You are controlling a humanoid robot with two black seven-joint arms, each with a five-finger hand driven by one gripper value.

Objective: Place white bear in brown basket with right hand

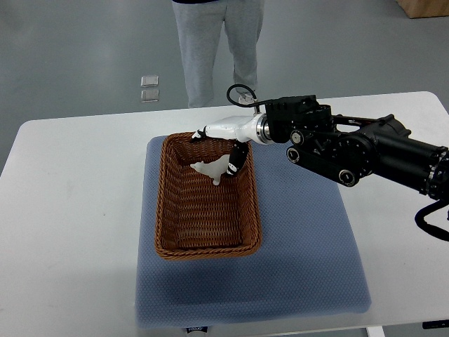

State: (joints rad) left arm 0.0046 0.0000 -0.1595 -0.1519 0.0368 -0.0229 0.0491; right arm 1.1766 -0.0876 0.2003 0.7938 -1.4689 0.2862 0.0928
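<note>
The right robot hand [226,144] is open by the white bear [212,169], which lies just below its fingertips, long axis roughly crosswise, in the far end of the brown basket [168,210].

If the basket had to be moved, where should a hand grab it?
Probably the near short rim of the basket, from above: it is bare there, while the right hand and bear crowd the far end.
</note>
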